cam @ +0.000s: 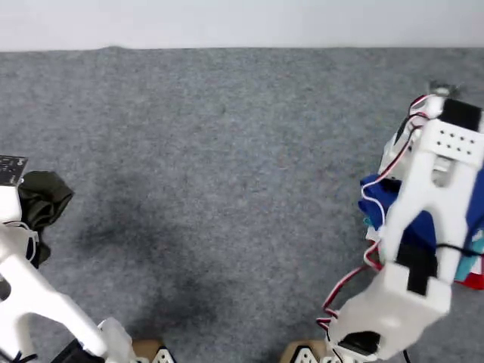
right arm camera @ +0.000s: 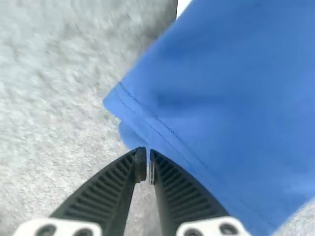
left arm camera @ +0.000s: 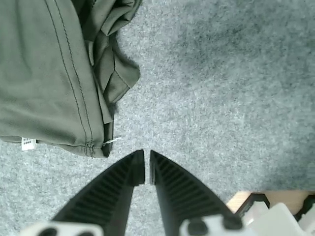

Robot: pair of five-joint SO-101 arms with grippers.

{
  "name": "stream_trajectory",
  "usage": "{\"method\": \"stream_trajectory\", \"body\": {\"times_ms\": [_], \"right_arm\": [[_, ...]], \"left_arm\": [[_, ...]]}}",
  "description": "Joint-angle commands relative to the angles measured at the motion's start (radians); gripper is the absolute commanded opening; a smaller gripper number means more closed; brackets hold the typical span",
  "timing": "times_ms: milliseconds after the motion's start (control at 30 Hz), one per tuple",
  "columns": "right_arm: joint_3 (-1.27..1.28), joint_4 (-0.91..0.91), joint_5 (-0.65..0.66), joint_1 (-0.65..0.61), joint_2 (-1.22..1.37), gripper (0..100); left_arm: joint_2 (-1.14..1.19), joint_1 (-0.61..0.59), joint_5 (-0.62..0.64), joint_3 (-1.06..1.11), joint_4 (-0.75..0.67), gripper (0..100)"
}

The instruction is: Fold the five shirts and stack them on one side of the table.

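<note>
**Two tools empty, one shirt left crumpled**

Both tools are being held pressed together, with nothing pinched between them. The left tool (left arm camera: pixel 146 167) is hanging over the bare grey desk (cam: pixel 227 151). Just beside its tips an olive shirt (left arm camera: pixel 44 73) is lying bunched and creased, at the left edge of the desk in the high view. The right tool (right arm camera: pixel 146 164) is being held low, its tips just beside the stitched hem of a blue shirt (right arm camera: pixel 236 98). That shirt is lying flat on top of the stack (cam: pixel 382 198) at the right side of the desk. A teal edge (cam: pixel 469 265) and a red edge (cam: pixel 473 282) are showing beneath it. Much of the stack is being hidden by the right arm (cam: pixel 423 227), so the number of folded shirts cannot be counted.

The task is being judged as well along. The stack is already being built on the right, while the olive shirt is not yet folded and is lying well apart from it.
</note>
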Motion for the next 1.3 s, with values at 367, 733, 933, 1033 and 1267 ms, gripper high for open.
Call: {"method": "stream_trajectory", "body": {"times_ms": [367, 733, 933, 1033, 1267], "right_arm": [[0.201, 0.038, 0.063, -0.07, -0.328, 1.0], [0.474, 0.038, 0.068, -0.068, -0.409, 1.0], [0.48, 0.038, 0.063, -0.068, -0.409, 1.0], [0.48, 0.038, 0.063, -0.068, -0.409, 1.0], [0.482, 0.038, 0.063, -0.068, -0.417, 1.0]], "left_arm": [[-0.005, 0.04, 0.003, -0.088, -0.06, 13], [0.319, -0.078, -0.144, -0.088, -0.399, 23], [0.549, -0.08, -0.178, -0.088, -0.649, 23], [0.637, -0.08, -0.176, -0.088, -0.783, 23], [0.692, -0.074, -0.146, -0.101, -0.91, 3]]}}
